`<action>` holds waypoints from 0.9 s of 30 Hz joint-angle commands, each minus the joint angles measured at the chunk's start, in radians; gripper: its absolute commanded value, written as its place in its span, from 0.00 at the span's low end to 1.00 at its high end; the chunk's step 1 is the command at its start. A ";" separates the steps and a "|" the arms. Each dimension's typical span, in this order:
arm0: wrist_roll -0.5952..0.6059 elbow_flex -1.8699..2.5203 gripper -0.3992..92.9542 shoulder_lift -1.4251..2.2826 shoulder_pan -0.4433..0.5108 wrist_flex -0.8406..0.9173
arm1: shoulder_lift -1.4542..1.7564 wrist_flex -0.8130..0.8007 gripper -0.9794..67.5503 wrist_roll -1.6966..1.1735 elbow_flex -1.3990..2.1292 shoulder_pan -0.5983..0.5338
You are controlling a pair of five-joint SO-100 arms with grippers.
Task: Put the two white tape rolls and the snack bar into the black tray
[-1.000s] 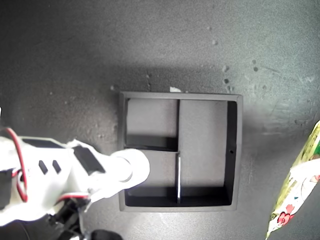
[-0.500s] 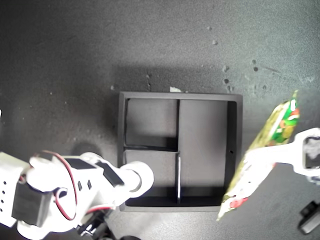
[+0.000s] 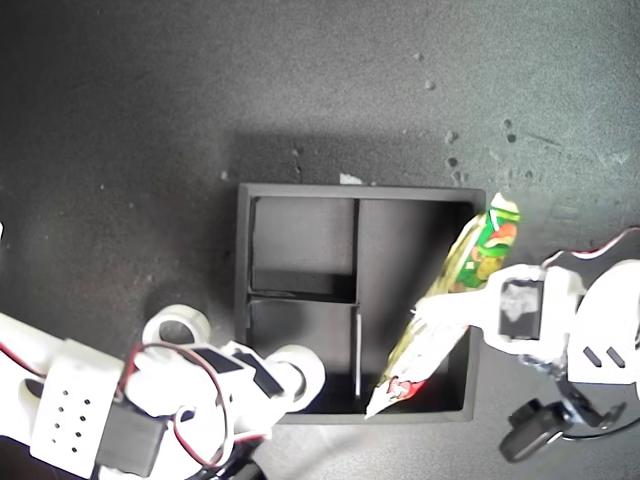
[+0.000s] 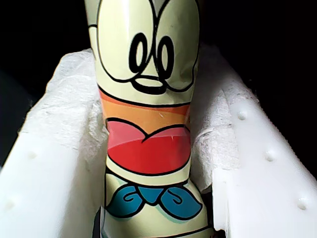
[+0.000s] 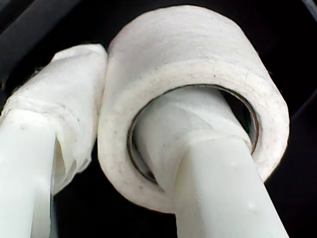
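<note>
The black tray sits mid-table in the exterior view. My first gripper reaches in from the exterior view's right, shut on the snack bar, which hangs slanted over the tray's long compartment. In the first wrist view the snack bar is pinched between the padded fingers. My second gripper comes from the exterior view's lower left, shut on a white tape roll over the lower small compartment. One finger passes through that roll's hole. Another white tape roll lies on the table left of the tray.
The dark table top carries small pale specks beyond the tray in the exterior view. The upper small compartment holds nothing. The arms' white bodies fill the exterior view's lower left corner and the middle of its right edge.
My first gripper has carried the snack bar leftward from the exterior view's right edge to over the tray. My second arm has shifted down and right with its roll, uncovering the other roll.
</note>
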 commanded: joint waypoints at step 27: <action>0.005 -0.123 0.11 -0.055 0.015 0.052 | 0.002 0.067 0.01 0.023 -0.021 0.023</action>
